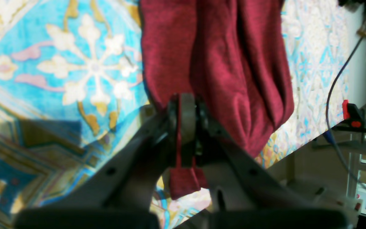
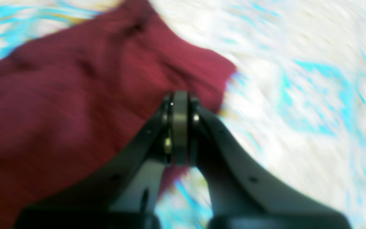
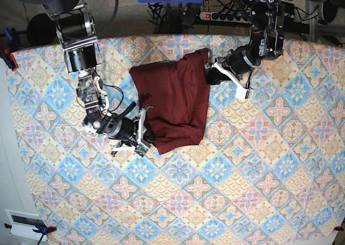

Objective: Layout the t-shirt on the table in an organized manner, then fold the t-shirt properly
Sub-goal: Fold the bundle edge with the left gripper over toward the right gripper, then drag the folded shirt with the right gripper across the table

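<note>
The dark maroon t-shirt [image 3: 172,96] lies bunched on the patterned table [image 3: 259,164], at the back middle. My left gripper [image 3: 209,68] is at the shirt's far right corner. In the left wrist view this gripper [image 1: 184,101] is shut on nothing, above the t-shirt [image 1: 221,63], and a strip of cloth shows between its fingers. My right gripper [image 3: 145,127] sits at the shirt's near left edge. In the blurred right wrist view it [image 2: 179,98] is shut, with the t-shirt [image 2: 59,105] lying loose below its tip.
The table's edge [image 1: 297,149] runs close to the left gripper, with a red clamp [image 1: 349,111] and a dark cable [image 1: 332,92] beyond it. A power strip [image 3: 226,15] and cables lie behind the table. Clamps hold the cloth at the corners [image 3: 8,59].
</note>
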`<state>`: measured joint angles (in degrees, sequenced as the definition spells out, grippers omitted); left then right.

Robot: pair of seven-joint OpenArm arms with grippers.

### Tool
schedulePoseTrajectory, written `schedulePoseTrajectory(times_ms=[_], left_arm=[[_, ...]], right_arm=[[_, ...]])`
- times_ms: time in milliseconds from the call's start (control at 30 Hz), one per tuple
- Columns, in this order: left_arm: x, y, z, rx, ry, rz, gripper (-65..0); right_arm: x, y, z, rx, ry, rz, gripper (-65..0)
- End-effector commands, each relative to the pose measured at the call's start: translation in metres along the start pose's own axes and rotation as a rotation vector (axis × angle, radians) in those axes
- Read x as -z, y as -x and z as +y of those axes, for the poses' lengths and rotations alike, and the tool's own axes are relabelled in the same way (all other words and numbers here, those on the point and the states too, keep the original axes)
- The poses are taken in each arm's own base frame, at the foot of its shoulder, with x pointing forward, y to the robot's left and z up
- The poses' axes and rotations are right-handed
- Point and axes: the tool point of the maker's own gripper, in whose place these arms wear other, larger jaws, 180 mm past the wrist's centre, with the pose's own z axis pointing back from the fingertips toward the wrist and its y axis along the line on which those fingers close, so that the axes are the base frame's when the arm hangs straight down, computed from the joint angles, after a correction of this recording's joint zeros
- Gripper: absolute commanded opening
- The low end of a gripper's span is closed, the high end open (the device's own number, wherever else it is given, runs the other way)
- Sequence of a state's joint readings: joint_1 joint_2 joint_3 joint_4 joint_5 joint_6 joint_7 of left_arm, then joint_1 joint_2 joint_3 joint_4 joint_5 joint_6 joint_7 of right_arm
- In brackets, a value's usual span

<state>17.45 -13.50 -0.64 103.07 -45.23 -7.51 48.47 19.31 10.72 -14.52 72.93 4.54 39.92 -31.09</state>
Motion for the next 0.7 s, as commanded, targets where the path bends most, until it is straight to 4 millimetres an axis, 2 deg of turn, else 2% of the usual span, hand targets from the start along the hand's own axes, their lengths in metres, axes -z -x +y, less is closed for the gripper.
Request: schedulePoseTrajectory(times_ms=[0, 133, 233, 400, 500, 667], left_arm=[[-0.002, -0.010, -0.008, 0.014, 0.029, -0.032, -65.0], [-0.003, -0.010, -0.008, 0.011, 0.028, -0.033, -65.0], [-0.005, -0.014, -0.005, 0.007, 0.021, -0.047, -65.0], [-0.022, -0.040, 0.023, -0.033, -0.051, -0.140, -65.0], [-0.039, -0.058, 0.048, -0.101, -0.113, -0.231, -65.0], [-0.063, -0.072, 0.076, -0.194, -0.188, -0.342, -65.0]], right_arm=[[-0.005, -0.020, -0.012, -0.005, 0.022, -0.063, -65.0], [-0.016, -0.029, -0.021, -0.016, 0.060, -0.076, -65.0], [-0.035, -0.062, -0.017, -0.111, 0.094, -0.121, -65.0], [-0.049, -0.039, 0.039, -0.123, 0.051, -0.092, -65.0], [-0.047, -0.045, 0.088, -0.114, -0.023, -0.132, -65.0], [-0.041, -0.046, 0.153, -0.063, -0.143, -0.162, -65.0]])
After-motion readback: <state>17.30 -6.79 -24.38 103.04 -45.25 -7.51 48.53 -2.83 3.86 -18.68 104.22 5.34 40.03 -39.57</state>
